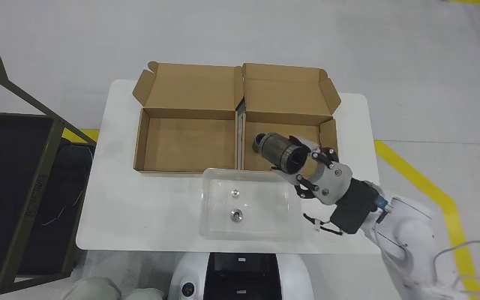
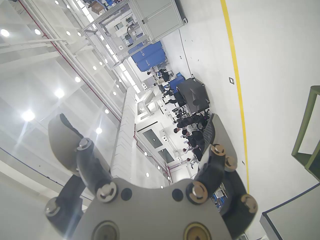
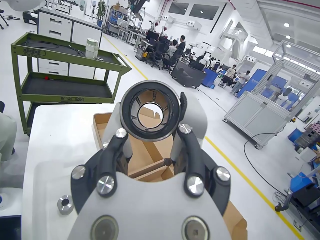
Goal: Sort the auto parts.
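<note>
Cylinder (image 1: 280,149), dark and hollow, sits just right of centre in the top view, pinched in my right gripper (image 3: 150,107) above the near part of the right box (image 1: 285,129); in the right wrist view its open bore faces the camera at mid-frame. My left gripper (image 2: 136,123) is spread wide with nothing between its fingers, low in the left wrist view; two small parts (image 1: 237,216) lie in the clear tray (image 1: 205,202) at lower centre of the top view, just below the right box and the left box (image 1: 187,142).
</note>
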Available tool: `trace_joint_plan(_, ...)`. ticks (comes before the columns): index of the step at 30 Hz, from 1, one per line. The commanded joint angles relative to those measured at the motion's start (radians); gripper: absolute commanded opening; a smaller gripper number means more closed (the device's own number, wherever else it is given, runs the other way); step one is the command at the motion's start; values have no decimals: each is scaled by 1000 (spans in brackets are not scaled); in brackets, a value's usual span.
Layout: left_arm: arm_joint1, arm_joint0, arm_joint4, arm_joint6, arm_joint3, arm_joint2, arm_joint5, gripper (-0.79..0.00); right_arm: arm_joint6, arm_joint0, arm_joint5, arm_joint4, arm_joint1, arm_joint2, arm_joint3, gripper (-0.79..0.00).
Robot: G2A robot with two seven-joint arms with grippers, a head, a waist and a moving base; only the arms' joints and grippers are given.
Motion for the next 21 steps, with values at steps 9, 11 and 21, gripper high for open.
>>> trace_joint_plan(9, 0, 0, 0, 0, 0, 0, 0, 0, 60, 34, 21, 6, -3, -29, 92, -785)
trace_joint_plan(11, 0, 0, 0, 0, 0, 0, 0, 0, 75, 47, 27, 13, -4, -36, 118, -785)
trace_joint_plan(21, 0, 0, 0, 0, 0, 0, 0, 0, 160, 135, 52, 69, -13, -73, 295, -785)
